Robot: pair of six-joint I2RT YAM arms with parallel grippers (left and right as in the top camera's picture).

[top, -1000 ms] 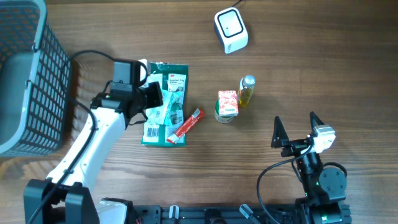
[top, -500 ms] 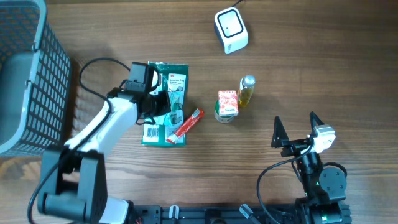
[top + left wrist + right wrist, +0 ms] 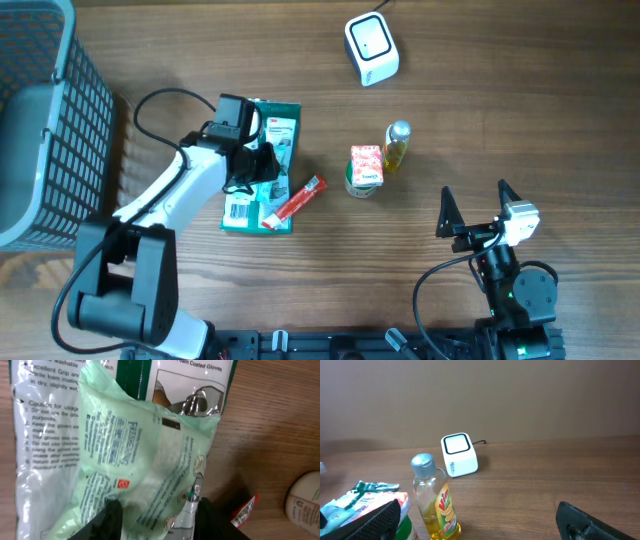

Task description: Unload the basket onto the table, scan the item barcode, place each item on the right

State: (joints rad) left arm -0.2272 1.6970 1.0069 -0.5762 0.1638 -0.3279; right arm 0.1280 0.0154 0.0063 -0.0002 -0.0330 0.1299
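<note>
Wooden table (image 3: pixel 500 100): left gripper (image 3: pixel 160 510) half-open astride green pouch (image 3: pixel 140 450); right gripper (image 3: pixel 475 200), 4 o'clock, wide, empty. Risk: slack film slips free.

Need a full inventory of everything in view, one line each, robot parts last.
basket: 1, grey mesh, far left
scanner: 1, white, top centre
glove pack: 1, green and white, flat, left of centre
pouch: 1, pale green, on the glove pack
sachet: 1, red, glove pack's lower right corner
bottle: 1, yellow, silver cap, centre
carton: 1, pink, beside bottle
tub: 1, white-green, under carton
left pincer: 1, black, open over pouch
right pincer: 1, black, open, empty, lower right
</note>
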